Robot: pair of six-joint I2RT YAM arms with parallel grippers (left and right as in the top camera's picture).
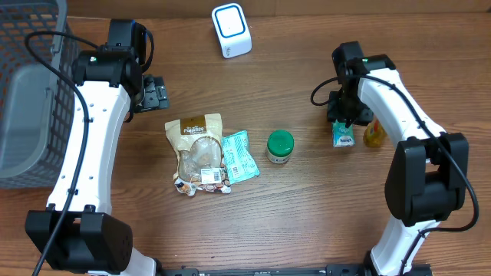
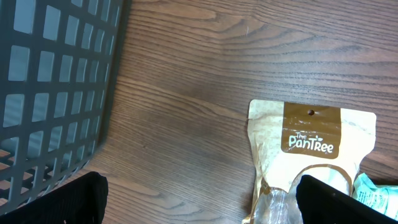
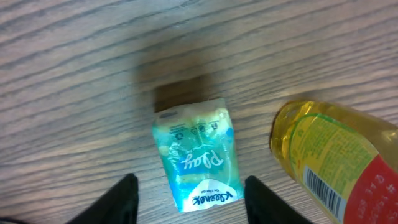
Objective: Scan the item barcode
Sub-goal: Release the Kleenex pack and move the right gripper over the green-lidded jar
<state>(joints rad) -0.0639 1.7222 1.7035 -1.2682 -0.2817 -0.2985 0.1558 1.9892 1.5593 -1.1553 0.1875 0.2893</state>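
We take the green-lidded jar [image 1: 280,146] in the middle of the table [image 1: 307,222] as our mark. To the right of the jar, near it, the tissue pack [image 3: 196,162] lies flat on the wood. On the pack's far side from the jar a bottle of yellow liquid [image 3: 336,155] sits just beside it, and we see a strip of wood between the two.

The right gripper [image 3: 193,196] hangs over the pack with its fingers parted, one on each side of the pack's lower end. Bare wood shows between the pack and the fingers, so it grips nothing.

Just left of the jar lies a teal packet [image 1: 242,153], touching a snack pouch [image 1: 198,149] further left. Beyond the pouch, up and left from the jar, the left gripper [image 2: 199,199] holds its fingers spread wide over the table and carries nothing. The grey basket [image 1: 31,92] stands furthest left of the jar. The white scanner [image 1: 231,31] stands well behind the jar, slightly left, near the table's far edge.
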